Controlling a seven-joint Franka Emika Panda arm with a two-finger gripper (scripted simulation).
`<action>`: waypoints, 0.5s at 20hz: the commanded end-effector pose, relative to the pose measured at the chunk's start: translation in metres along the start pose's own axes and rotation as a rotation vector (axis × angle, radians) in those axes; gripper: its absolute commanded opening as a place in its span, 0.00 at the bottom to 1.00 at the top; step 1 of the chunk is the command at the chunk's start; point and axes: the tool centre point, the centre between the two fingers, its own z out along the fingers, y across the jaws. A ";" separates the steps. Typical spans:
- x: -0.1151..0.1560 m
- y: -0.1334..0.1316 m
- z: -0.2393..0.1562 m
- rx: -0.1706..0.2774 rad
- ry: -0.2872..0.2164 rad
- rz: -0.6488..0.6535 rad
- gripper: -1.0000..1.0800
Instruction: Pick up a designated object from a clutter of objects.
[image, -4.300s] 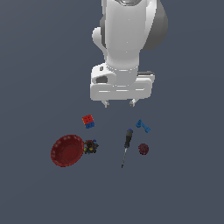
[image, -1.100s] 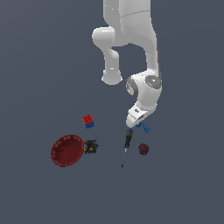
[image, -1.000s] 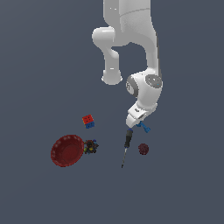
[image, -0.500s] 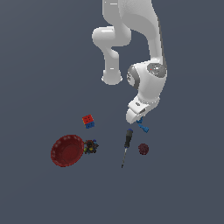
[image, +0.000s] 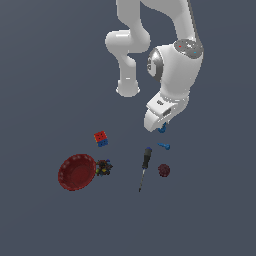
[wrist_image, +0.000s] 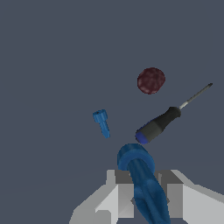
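Flat slate-grey floor all round, no walls, no edges, nothing behind it – just the sim's plain ground.

Clutter check, exterior view: red scalloped bowl sits furthest to the exterior view's left, w/ a dark multicoloured clump touching or just beside its rim (can't tell which). Red-blue cube stands apart, above those two in the picture. Towards the middle lies the black-handled screwdriver, handle end pointing up towards the arm, thin shaft trailing away from it. Dark-red bumpy ball is just beside the screwdriver on the exterior view's right, not touching. Tiny blue peg lies near the screwdriver's handle end, to the right of it in the exterior view, clear of it and the gripper.

Wrist view agrees: peg, screwdriver and ball all down on the floor, apart from each other, nothing crowding the claw.

Now the arm – white Panda reaches down from the picture's top, elbow folded, wrist housing tilted so the gripper points down and slightly off vertical, hanging above the peg. And the claw's got it: the bright-blue elongated piece is clamped between the two fingers, jaws narrow, pressed on either side of its shaft, the thicker rounded-looking end sticking out past the fingertips. In the exterior view only a blue nub peeks out under the hand, off the floor (no contact w/ anything below).
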 end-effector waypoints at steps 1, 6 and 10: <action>0.002 0.005 -0.025 0.001 0.000 -0.001 0.00; 0.006 0.016 -0.074 0.002 0.000 -0.001 0.00; 0.009 0.024 -0.113 0.001 0.000 0.000 0.00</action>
